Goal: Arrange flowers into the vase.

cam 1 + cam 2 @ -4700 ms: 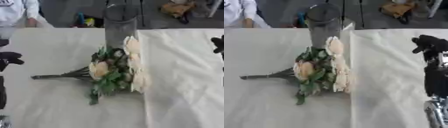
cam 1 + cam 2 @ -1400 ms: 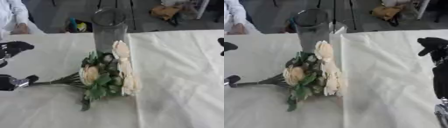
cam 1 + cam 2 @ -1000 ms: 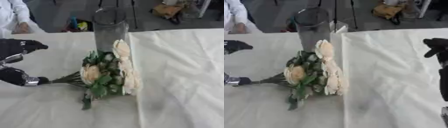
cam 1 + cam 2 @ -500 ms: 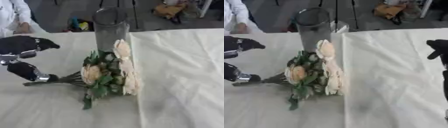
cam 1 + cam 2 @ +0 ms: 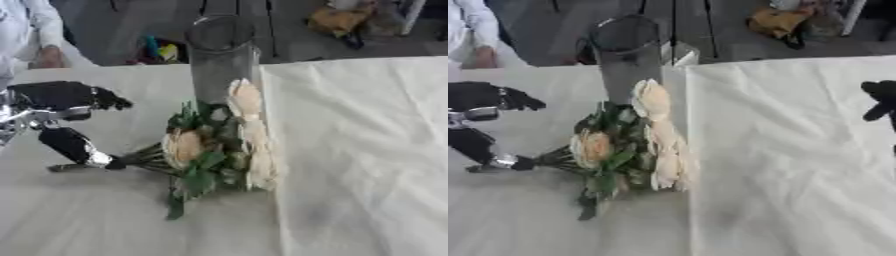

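A tall clear glass vase (image 5: 219,60) stands upright at the back of the white-covered table (image 5: 367,150). In front of it lies a bouquet of cream roses with green leaves (image 5: 223,145), heads against the vase's foot and dark stems (image 5: 131,159) pointing left. My left hand (image 5: 61,97) is over the stem ends, open, with its fingers spread above them and its thumb (image 5: 77,147) reaching down to the middle of the stems. Nothing is held. My right hand (image 5: 881,100) shows only at the right edge, relaxed and well away from the flowers.
A fold in the cloth (image 5: 276,165) runs front to back just right of the bouquet. A person in white (image 5: 31,35) sits at the far left edge. Bags and stands (image 5: 341,20) are on the floor behind the table.
My left hand has come in from the left edge toward the stems, its thumb now partway along them. The bouquet and vase have stayed put. The right hand has slid toward the right edge.
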